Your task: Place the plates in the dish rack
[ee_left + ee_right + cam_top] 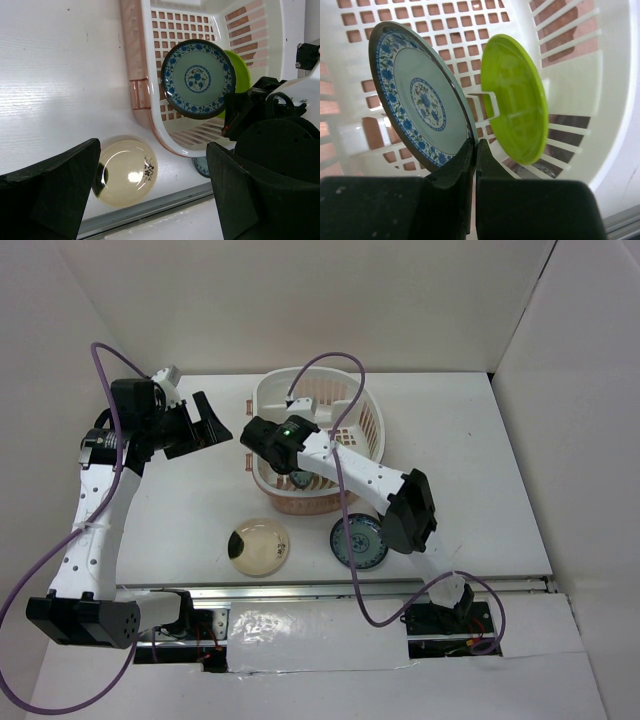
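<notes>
The pale-pink and white dish rack [372,420] stands at the back middle of the table. My right gripper [476,150] is inside it, shut on the upper rim of a teal-blue patterned plate [417,97] and holding it on edge. A lime-green plate [517,97] stands on edge just beside it, against the rack wall [605,75]. From above the right gripper [293,464] sits high in the rack. My left gripper [203,426] hovers open and empty left of the rack. A tan plate with a dark patch [260,545] and a second teal-blue plate [358,543] lie on the table. The black plate is out of view.
The table's front edge with a metal rail [340,590] runs just in front of the two lying plates. White walls enclose the table left, back and right. The right arm's elbow [408,510] hangs over the teal-blue plate on the table. In the left wrist view the tan plate [127,172] lies between the fingers [50,192].
</notes>
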Available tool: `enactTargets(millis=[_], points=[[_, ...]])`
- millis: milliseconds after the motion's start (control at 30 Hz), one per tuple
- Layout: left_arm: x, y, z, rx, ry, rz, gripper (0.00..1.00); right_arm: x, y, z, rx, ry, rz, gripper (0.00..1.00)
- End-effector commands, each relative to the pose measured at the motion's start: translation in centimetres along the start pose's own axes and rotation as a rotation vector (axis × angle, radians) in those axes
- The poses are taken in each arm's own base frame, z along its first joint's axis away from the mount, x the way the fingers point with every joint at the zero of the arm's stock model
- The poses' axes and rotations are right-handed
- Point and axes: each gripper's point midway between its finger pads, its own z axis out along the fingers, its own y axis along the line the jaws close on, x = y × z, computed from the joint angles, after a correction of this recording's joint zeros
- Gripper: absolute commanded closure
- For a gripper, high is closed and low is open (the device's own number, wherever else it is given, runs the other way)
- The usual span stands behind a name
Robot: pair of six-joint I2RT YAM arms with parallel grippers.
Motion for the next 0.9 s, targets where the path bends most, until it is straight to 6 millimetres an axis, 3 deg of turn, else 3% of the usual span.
enactTargets(millis=[0,133,600,867], points=[[-0.8,-0.6,-1.1,0.022,-0.041,0.034,0.01,-0.8,-4.0,-2.3,0.040,-0.011,-0.017,1.00],[-0.8,-0.6,-1.1,0.023,-0.045,0.036,0.01,-0.4,-5.0,-2.4,0.059,-0.014,-0.005,1.00],[-0.7,-0.5,-1.0,0.022,-0.039,0.038,0.01,0.3,-4.7,-2.1,0.076,-0.019,-0.074,1.00],[-0.6,-0.6,-1.1,0.025,-0.037,0.042,0.01,1.4,-3.0,-2.5,0.047,-0.005,-0.111,1.00]])
